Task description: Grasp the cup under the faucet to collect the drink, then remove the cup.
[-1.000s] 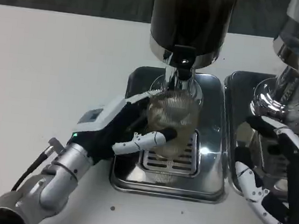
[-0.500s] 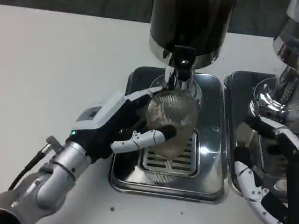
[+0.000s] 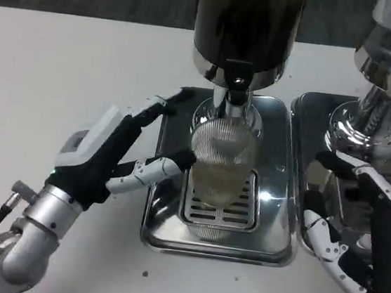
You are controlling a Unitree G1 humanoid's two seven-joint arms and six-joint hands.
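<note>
A clear ribbed cup (image 3: 222,162) stands on the grille of the steel drip tray (image 3: 271,226), directly under the faucet (image 3: 236,87) of the dark dispenser (image 3: 246,25). Pale liquid fills its lower part. My left hand (image 3: 113,153) hovers just left of the cup, fingers spread, its thumb tip close to the cup's left side but holding nothing. My right hand (image 3: 356,228) is at the right edge, fingers apart, over the second tray and empty.
A second chrome dispenser (image 3: 387,76) with its own tray (image 3: 310,131) stands at the right, behind my right hand. White table (image 3: 70,68) stretches open to the left and along the front edge.
My left hand has let go of the cup and drawn back to the left, fingers opening. The cup stays under the faucet. The right hand has barely moved.
</note>
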